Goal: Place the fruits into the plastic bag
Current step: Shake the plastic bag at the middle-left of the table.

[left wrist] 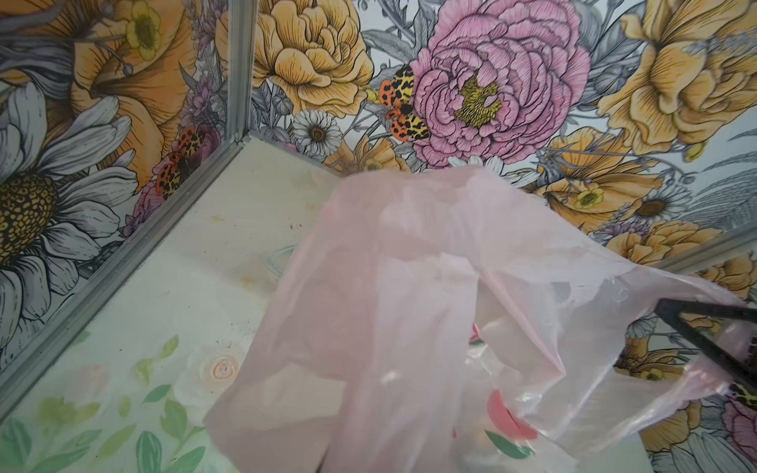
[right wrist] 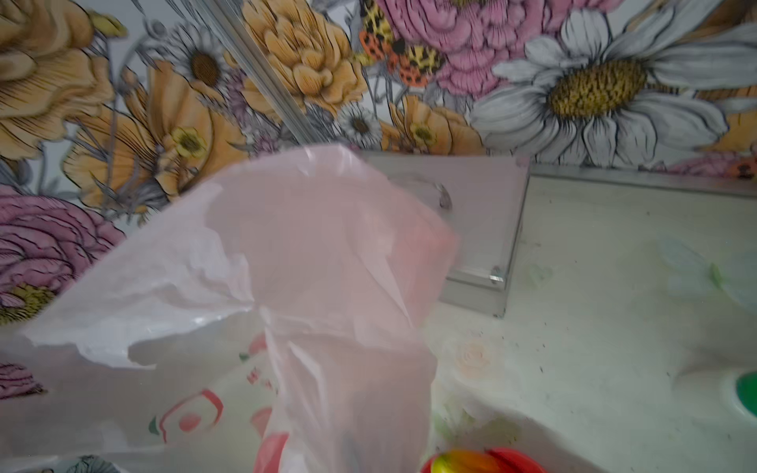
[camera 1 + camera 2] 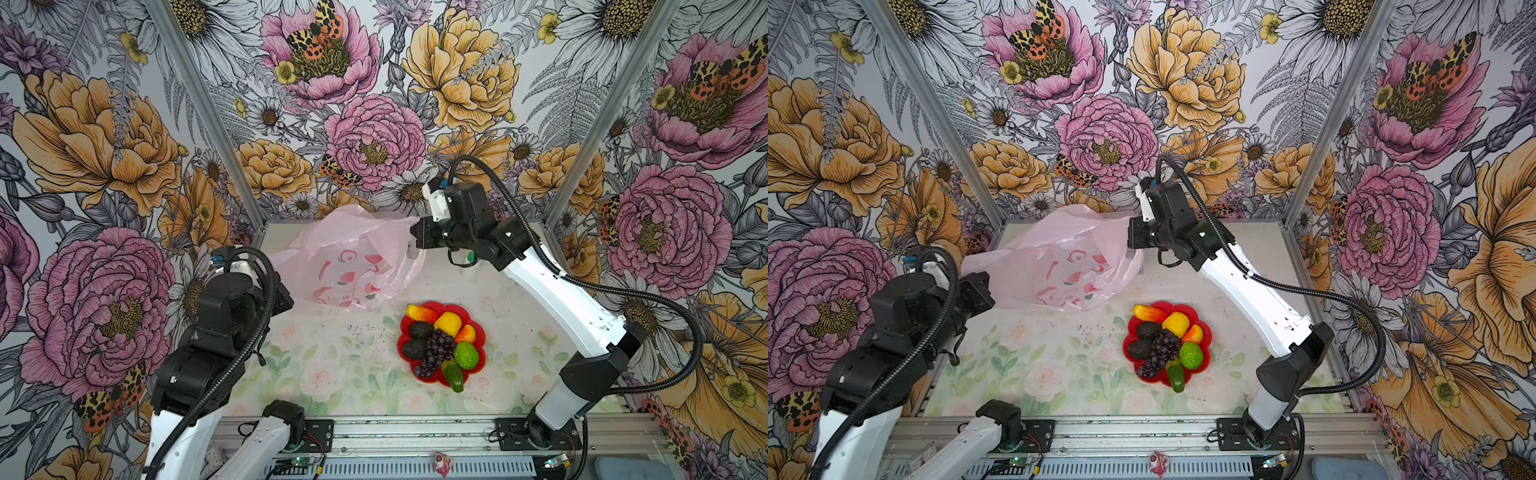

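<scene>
Both top views: seemingly eight fruits (image 3: pixel 439 348), one plastic bag (image 3: pixel 345 257).

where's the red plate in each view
In a top view: plate just right of centre, nearer than the bag.
In a top view: plate about centre, nearer than the bag.
Left wrist: not in it.
Right wrist: a red sliver cut off by the picture's edge.
Shared landmark: the bag, in all four.
</scene>
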